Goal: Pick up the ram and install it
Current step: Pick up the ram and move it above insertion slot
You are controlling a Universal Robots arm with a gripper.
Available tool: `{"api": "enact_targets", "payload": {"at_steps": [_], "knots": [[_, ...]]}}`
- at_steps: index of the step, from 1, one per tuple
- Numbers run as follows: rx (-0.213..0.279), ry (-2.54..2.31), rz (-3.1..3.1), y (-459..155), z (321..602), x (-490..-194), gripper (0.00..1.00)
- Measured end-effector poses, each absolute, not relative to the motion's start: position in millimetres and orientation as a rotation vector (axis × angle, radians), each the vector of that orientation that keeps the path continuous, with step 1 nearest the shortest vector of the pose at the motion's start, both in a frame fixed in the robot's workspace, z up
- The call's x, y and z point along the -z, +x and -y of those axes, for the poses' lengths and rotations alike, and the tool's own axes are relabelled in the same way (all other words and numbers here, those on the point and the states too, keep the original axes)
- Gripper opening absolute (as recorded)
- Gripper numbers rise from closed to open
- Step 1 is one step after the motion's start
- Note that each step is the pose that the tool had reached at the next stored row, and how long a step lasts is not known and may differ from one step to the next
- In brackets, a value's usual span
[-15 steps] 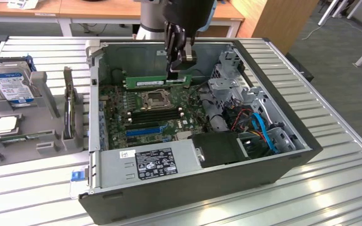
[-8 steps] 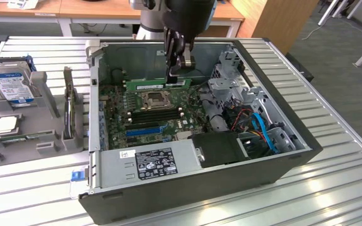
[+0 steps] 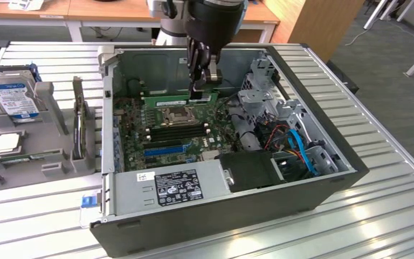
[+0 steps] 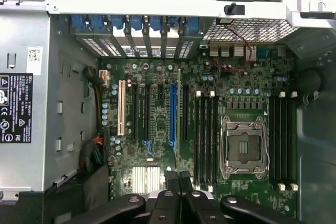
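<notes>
The ram [image 3: 170, 101] is a long green stick with a white sticker, held level inside the open computer case [image 3: 322, 183]. My gripper [image 3: 204, 90] is shut on one end of it, reaching down from above. The stick hangs just over the motherboard [image 3: 192, 143], on the near side of the CPU socket [image 3: 177, 114]. In the wrist view the ram [image 4: 178, 114] shows edge-on as a thin green line running out from my gripper [image 4: 176, 182]. It lies beside the black memory slots [image 4: 205, 135] next to the CPU socket [image 4: 241, 148].
A grey power supply [image 3: 171, 186] fills the case's near side, and drive cages and blue cables [image 3: 304, 154] fill the exterior view's right. Outside the case on the exterior view's left, a grey holder [image 3: 56, 162] carries a hard drive [image 3: 13, 97] and an upright dark card [image 3: 77, 127].
</notes>
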State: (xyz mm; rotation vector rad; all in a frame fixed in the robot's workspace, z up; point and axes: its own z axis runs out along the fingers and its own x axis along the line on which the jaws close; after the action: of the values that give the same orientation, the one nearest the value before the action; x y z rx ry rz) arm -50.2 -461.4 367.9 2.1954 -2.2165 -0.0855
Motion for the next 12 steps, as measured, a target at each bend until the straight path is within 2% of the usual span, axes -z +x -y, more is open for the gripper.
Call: {"api": "enact_targets", "payload": {"at_steps": [12], "knots": [[0.086,2.196,2.217,-50.2,460.7,-363.1,0.12]]}}
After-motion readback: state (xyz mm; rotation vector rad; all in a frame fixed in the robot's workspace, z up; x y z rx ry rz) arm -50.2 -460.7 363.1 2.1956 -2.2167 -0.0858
